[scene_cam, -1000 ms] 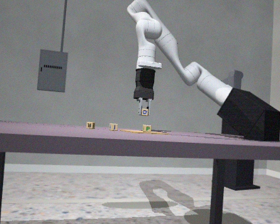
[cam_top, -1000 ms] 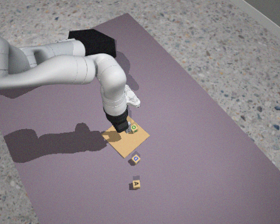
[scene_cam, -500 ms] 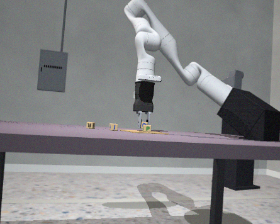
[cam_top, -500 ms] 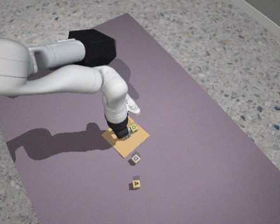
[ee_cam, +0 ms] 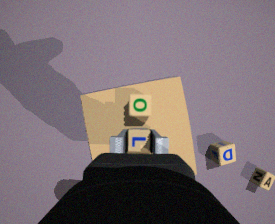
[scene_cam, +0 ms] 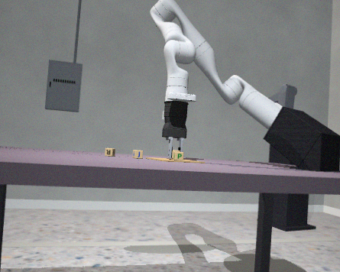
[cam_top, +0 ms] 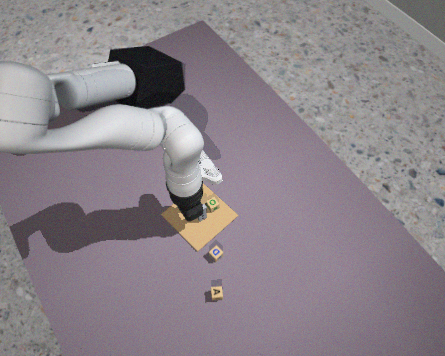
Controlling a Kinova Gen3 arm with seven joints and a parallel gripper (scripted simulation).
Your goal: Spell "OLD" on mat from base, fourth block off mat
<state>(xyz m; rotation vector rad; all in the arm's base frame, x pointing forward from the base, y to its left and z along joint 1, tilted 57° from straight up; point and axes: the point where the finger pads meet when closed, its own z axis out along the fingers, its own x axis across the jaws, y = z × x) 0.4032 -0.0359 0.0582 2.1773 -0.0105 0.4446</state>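
Observation:
My gripper [cam_top: 202,215] [scene_cam: 175,153] [ee_cam: 138,137] is shut on the L block [ee_cam: 139,140], low over the tan mat [cam_top: 197,241] [scene_cam: 160,159] [ee_cam: 170,92]. The fingertips reach about mat level; whether the block touches the mat is hidden. Its blue L reads upright from the base. The O block [cam_top: 213,203] [scene_cam: 178,155] [ee_cam: 140,105], green letter up, stands on the mat to the base-side viewer's left of the L, a gap between them. The D block [cam_top: 216,253] [scene_cam: 137,153] [ee_cam: 227,154] lies off the mat beyond its far edge, its blue D turned.
The A block [cam_top: 216,293] [scene_cam: 110,152] [ee_cam: 268,181] lies off the mat, farther from the base than the D block. The arm's black base mount [cam_top: 157,77] [scene_cam: 302,134] stands at the table's near end. The O block is close beside the fingers.

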